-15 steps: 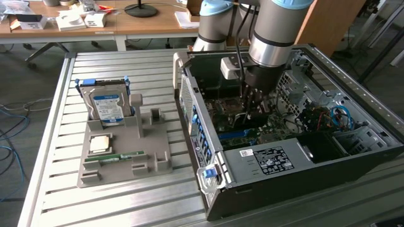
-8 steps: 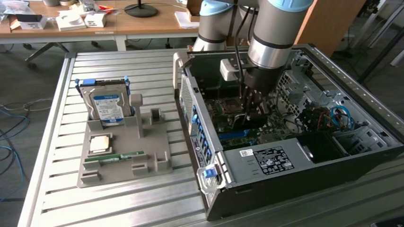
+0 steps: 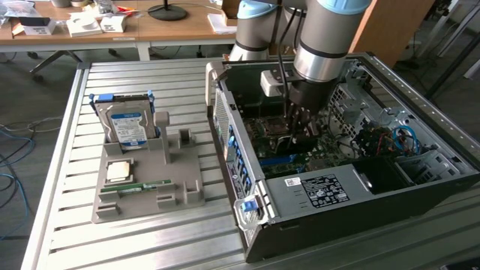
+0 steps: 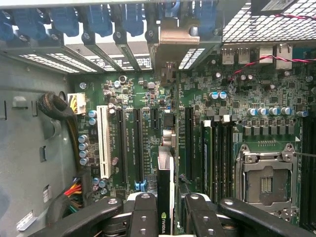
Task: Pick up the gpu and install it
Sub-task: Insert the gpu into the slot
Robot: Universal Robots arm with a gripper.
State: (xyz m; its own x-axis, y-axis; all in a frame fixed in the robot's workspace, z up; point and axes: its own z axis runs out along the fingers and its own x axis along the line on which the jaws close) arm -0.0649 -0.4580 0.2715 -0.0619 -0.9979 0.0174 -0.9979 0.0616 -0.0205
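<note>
Inside the open computer case (image 3: pixel 375 185), my gripper (image 3: pixel 297 136) reaches down over the motherboard (image 3: pixel 300 152). The wrist view has the gpu (image 4: pixel 165 173) edge-on: a thin dark card with a green logo, standing upright between my gripper's (image 4: pixel 165 217) black fingers (image 4: pixel 143 212), which are shut on it. The card runs along the expansion slots, and its pale metal bracket (image 4: pixel 173 37) is up against the case's rear slot openings. Whether its edge sits in a slot cannot be told. In the exterior view the gpu (image 3: pixel 289 147) is a dark shape under the fingers.
A grey fixture tray (image 3: pixel 180 174) on the slatted table holds a silver hard drive (image 3: pixel 127 126), a CPU chip (image 3: pixel 118 170) and a green memory stick (image 3: pixel 139 186). Around the card are a white slot (image 4: pixel 103 143), the CPU socket (image 4: pixel 266 182), blue slot latches (image 4: pixel 98 19) and a cable bundle (image 4: pixel 57 111).
</note>
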